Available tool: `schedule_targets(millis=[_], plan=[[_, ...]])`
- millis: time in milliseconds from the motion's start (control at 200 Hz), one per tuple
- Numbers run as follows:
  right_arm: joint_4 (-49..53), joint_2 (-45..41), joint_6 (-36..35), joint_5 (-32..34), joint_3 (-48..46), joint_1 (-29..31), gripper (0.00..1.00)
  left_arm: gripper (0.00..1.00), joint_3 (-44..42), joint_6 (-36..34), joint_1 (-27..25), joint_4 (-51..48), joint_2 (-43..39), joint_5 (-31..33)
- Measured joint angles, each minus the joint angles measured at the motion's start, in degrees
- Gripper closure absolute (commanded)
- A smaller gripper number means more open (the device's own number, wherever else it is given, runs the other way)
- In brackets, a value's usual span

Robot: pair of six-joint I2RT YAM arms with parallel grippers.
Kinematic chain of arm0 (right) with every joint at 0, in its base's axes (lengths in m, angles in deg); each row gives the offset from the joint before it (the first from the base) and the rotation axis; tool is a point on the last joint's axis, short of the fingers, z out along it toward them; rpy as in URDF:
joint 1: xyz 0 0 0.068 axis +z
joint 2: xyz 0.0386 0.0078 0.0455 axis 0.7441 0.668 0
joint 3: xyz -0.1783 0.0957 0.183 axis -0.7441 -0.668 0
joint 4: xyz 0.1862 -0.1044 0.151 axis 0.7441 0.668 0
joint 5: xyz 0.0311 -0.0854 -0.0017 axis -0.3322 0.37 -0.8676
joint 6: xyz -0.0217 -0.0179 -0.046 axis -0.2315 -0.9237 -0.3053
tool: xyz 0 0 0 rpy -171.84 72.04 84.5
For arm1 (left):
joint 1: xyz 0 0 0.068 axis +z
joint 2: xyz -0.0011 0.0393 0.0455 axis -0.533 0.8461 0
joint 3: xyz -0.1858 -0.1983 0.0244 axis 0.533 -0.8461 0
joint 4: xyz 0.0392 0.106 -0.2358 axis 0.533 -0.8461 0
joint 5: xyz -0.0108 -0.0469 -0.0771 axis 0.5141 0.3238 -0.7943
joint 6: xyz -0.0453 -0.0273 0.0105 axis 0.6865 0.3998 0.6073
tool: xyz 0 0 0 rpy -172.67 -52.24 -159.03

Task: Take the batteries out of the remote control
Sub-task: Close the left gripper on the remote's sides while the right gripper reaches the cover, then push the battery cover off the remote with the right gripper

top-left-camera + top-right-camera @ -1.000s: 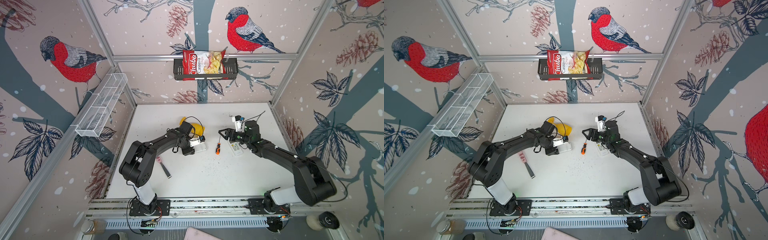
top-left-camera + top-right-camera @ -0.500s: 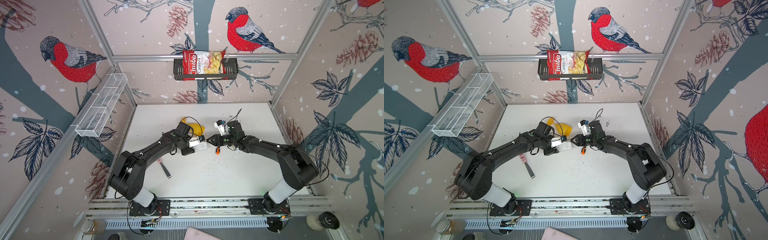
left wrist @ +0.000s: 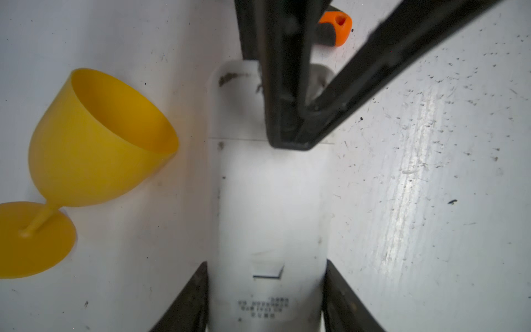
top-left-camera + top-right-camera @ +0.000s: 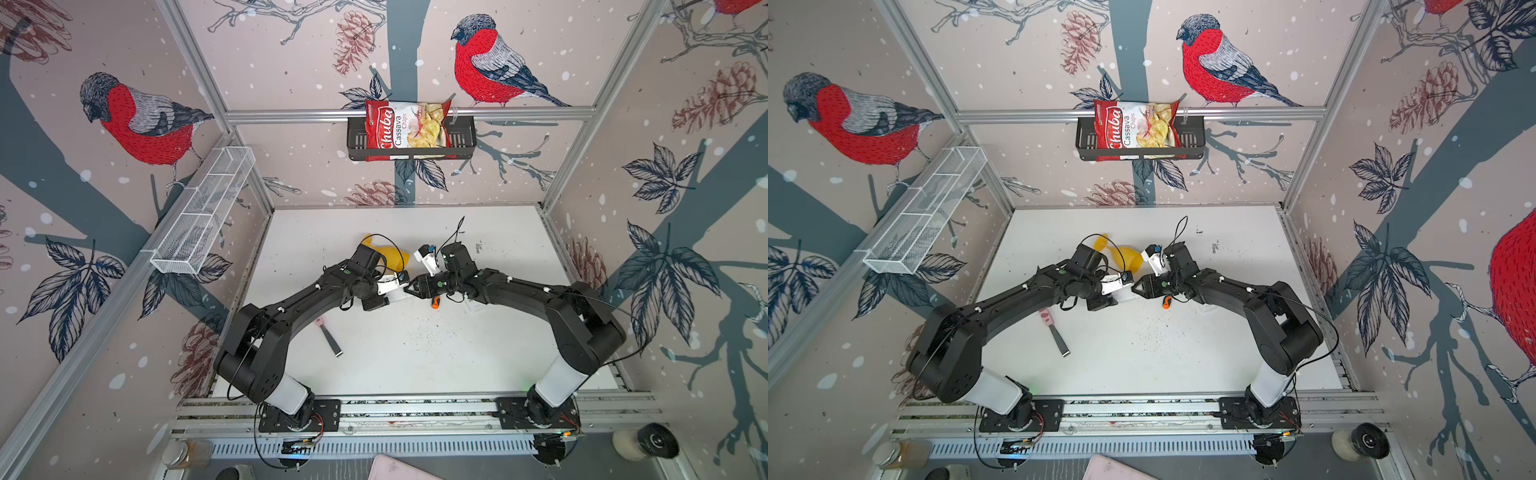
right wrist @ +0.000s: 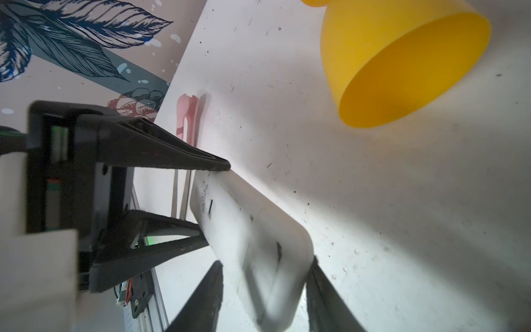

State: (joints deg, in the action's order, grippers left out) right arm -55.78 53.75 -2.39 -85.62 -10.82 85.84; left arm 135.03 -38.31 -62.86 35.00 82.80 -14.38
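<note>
The white remote control (image 3: 270,207) is off the table with its back side up and its cover seam showing. My left gripper (image 3: 265,266) is shut on its long sides at one end. My right gripper (image 5: 265,263) is still part open around the opposite end (image 5: 275,258), one black finger (image 3: 287,115) lying flat on the back face. In both top views the two grippers meet nose to nose at mid-table, left gripper (image 4: 401,286) against right gripper (image 4: 412,286). The batteries are hidden.
A yellow goblet (image 4: 395,255) lies on its side just behind the grippers. An orange-handled screwdriver (image 4: 434,303) lies under the right wrist, with a white flat item (image 4: 473,306) beyond it. A pink-handled tool (image 4: 328,334) lies near the left arm. A chips bag (image 4: 407,129) sits in the wall basket.
My right gripper swung left from the white item on the table to the free end of the held remote control, and its jaws are closing there. The left gripper kept its grip.
</note>
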Motion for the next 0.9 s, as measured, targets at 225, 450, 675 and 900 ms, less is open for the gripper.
schedule_targets(millis=[225,450,675,900], plan=[[1.5,0.8,-1.0,1.3,0.6,0.4,0.60,0.49,0.0,0.0,0.0,0.0,0.0,0.8],[1.6,1.3,-1.1,1.9,0.8,0.5,0.65,0.49,0.7,0.0,0.0,-0.1,1.1,1.0],[1.4,1.2,-0.7,1.9,0.9,0.5,0.73,0.49,1.0,0.0,0.0,-1.0,1.6,2.1],[1.2,1.2,0.4,1.7,1.0,0.4,0.75,0.49,0.9,-0.1,0.0,-1.2,1.4,2.7]])
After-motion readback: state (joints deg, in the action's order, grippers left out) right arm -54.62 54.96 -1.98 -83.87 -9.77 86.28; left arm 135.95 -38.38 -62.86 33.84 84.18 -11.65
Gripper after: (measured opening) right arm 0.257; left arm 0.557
